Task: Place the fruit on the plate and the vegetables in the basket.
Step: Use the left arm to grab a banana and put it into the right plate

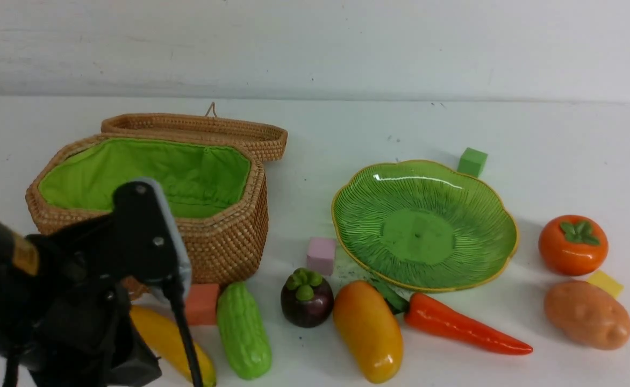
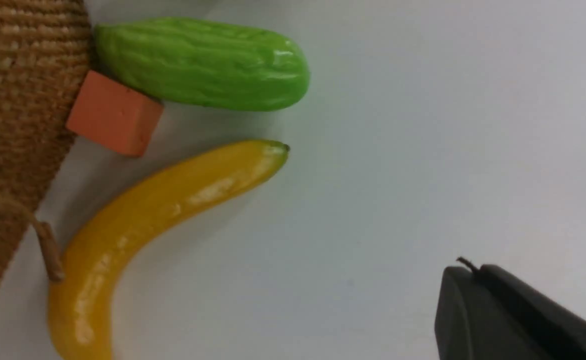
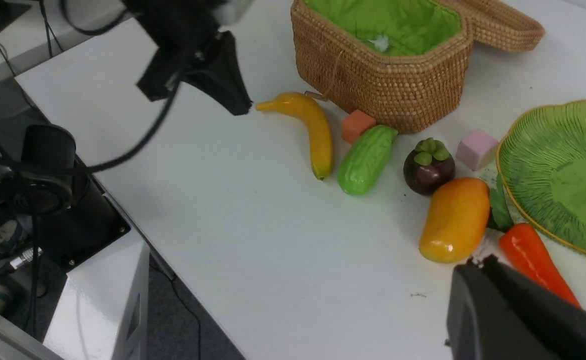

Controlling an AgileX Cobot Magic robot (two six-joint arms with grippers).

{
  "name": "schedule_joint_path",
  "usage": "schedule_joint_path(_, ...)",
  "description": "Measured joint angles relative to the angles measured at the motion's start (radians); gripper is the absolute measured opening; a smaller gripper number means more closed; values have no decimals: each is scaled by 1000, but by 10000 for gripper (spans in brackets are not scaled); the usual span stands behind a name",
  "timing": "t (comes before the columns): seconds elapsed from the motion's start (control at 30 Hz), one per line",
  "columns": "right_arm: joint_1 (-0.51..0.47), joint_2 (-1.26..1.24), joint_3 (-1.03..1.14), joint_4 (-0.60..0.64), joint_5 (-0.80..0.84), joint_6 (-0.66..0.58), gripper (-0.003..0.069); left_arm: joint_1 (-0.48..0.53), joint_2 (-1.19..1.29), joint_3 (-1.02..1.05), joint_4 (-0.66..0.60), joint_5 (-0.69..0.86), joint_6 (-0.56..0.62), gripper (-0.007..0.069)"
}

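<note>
- Left claw (image 3: 233,102): clenched, empty, near the banana (image 1: 154,328).
- Right claw (image 3: 478,280): clenched, empty, high above the counter.
- Banana, cucumber (image 1: 242,333), mangosteen (image 1: 307,301), mango (image 1: 369,333), carrot: on the counter (image 1: 562,161), in front of the basket (image 1: 229,242) and plate (image 1: 422,236).
- Persimmon (image 1: 573,244), potato (image 1: 586,314): on the counter, right of the plate.

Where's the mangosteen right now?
Front view, near centre: the mangosteen sits between the cucumber on its left and the mango on its right, pink cube just behind it.
</note>
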Motion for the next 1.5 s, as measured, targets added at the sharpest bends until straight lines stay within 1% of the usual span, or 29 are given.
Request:
schedule_joint_path(0.07,0,0,0,-1,0,-5,6,0,89,0,50,-26,103,14)
schedule_joint_path(0.1,0,0,0,-1,0,-5,6,0,96,0,50,-26,103,14)
schedule_joint_path(0.17,0,0,0,-3,0,-8,8,0,181,0,115,-31,145,83)
schedule_joint_path(0.27,0,0,0,-16,0,-9,13,0,267,0,177,-66,155,208)
schedule_joint_path(0.3,0,0,0,-17,0,-10,13,0,278,0,181,-72,155,218)
schedule_joint_path(0.33,0,0,0,-25,0,-10,15,0,318,0,205,-122,156,300)
schedule_joint_path(0.5,0,0,0,-26,0,-11,15,0,391,-1,230,-262,148,524)
schedule_joint_path(0.57,0,0,0,-26,0,-11,15,0,412,-1,253,-280,147,577)
schedule_joint_path(0.63,0,0,0,-26,0,-11,15,-1,433,-1,290,-286,147,590)
schedule_joint_path(0.77,0,0,0,-26,0,-11,18,-2,470,-2,374,-295,143,567)
schedule_joint_path(0.8,0,0,0,-26,0,-11,20,-2,488,-2,399,-296,142,540)
schedule_joint_path(0.9,0,0,0,-26,0,-11,20,-3,512,-13,420,-315,140,473)
schedule_joint_path(0.93,0,0,0,-26,0,-11,20,-3,512,-13,420,-315,140,473)
schedule_joint_path(0.97,0,0,0,-26,0,-11,20,-3,520,-19,425,-321,140,422)
schedule_joint_path(1.03,0,0,0,-26,0,-11,20,-3,525,-22,430,-322,140,382)
schedule_joint_path(1.07,0,0,0,-26,0,-11,20,-3,525,-26,430,-321,140,344)
schedule_joint_path(1.17,0,0,0,-27,0,-14,20,-2,525,-29,430,-300,139,181)
schedule_joint_path(1.3,0,0,0,-27,0,-15,20,-2,524,-32,429,-266,139,10)
schedule_joint_path(1.33,0,0,0,-27,0,-15,21,-2,522,-32,429,-257,139,-14)
schedule_joint_path(1.5,0,0,0,-27,0,-16,23,-2,513,-32,420,-232,139,-12)
